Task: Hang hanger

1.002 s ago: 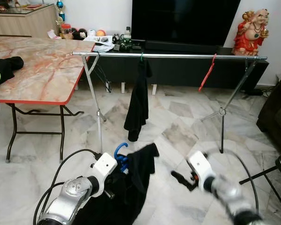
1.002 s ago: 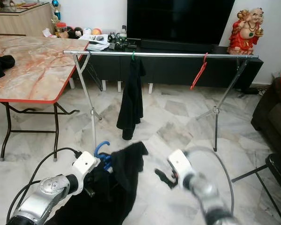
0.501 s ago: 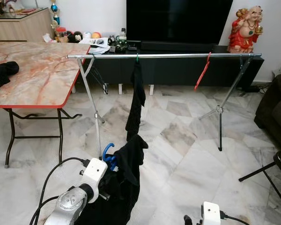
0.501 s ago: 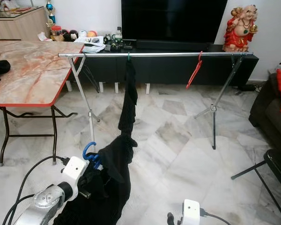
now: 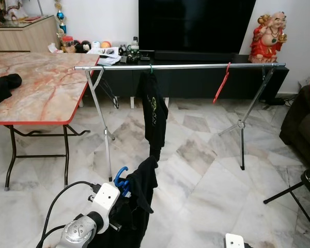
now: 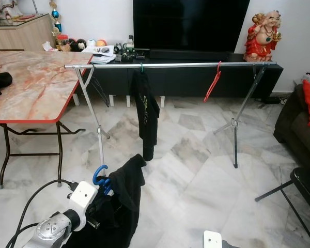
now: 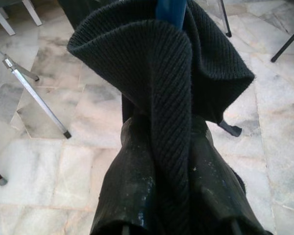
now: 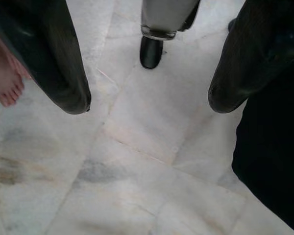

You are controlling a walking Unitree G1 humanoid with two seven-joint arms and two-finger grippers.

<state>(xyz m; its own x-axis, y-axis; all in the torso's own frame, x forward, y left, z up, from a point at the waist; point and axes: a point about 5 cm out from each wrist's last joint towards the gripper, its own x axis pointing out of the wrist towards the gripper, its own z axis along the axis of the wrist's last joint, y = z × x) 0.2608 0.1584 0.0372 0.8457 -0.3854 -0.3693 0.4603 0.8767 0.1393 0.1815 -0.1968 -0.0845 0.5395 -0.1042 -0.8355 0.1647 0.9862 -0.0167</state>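
My left gripper [image 5: 120, 192] is low in front of me, shut on a blue hanger [image 5: 121, 177] whose hook sticks up. A black knitted garment [image 5: 138, 204] drapes over that hanger and over the fingers [image 7: 132, 191]. Ahead stands a silver clothes rail [image 5: 191, 66] on folding legs. A black shirt [image 5: 154, 109] hangs from it on a green hanger, and an empty red hanger [image 5: 220, 82] hangs further right. My right gripper [image 8: 149, 103] hangs low and open above the marble floor, holding nothing.
A marble-top table [image 5: 36, 85] with a red edge stands to the left with dark clothes on it. A TV cabinet [image 5: 196, 77] is behind the rail and a sofa [image 5: 302, 124] to the right. A person's bare foot [image 8: 5, 81] is near my right gripper.
My right arm has dropped from in front of me down out of the eye views. The hanging black shirt has swung round. The left gripper keeps hold of the blue hanger.
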